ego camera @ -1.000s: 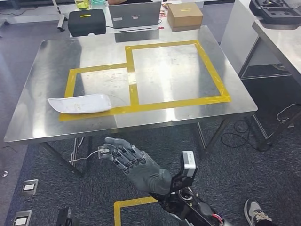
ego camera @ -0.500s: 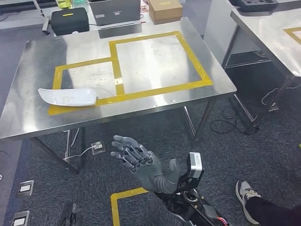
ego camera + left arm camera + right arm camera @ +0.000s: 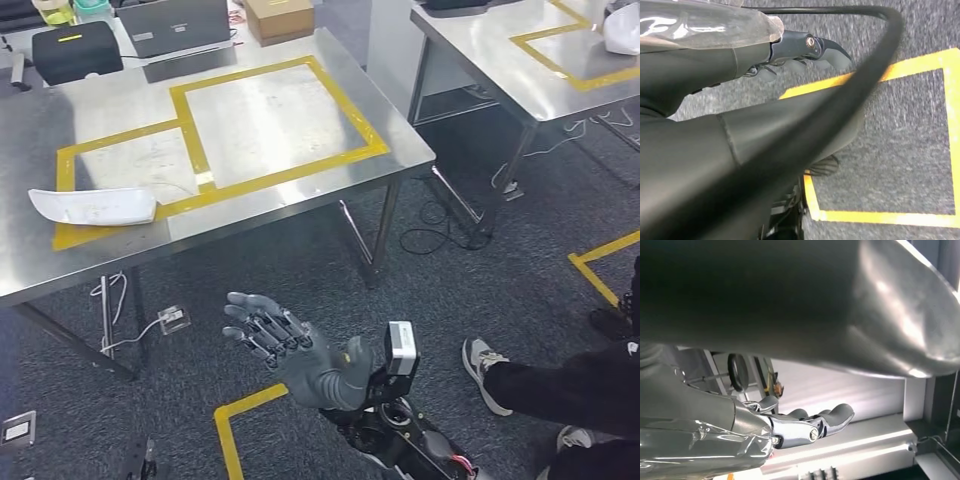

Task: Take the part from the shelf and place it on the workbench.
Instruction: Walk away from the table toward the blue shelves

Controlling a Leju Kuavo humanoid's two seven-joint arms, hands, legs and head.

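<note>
Right hand (image 3: pixel 290 350) out front, palm up, fingers spread and holding nothing, above the grey carpet (image 3: pixel 468 290). White part (image 3: pixel 92 206) lies flat on the steel workbench (image 3: pixel 249 215), across the yellow tape (image 3: pixel 189 140). Left hand (image 3: pixel 806 50) hangs low, fingers loosely apart, nothing in it

Grey many-fingered right hand (image 3: pixel 302 352) is held out palm-up, fingers spread, empty; left hand (image 3: pixel 806 50) is seen with fingers extended.
</note>
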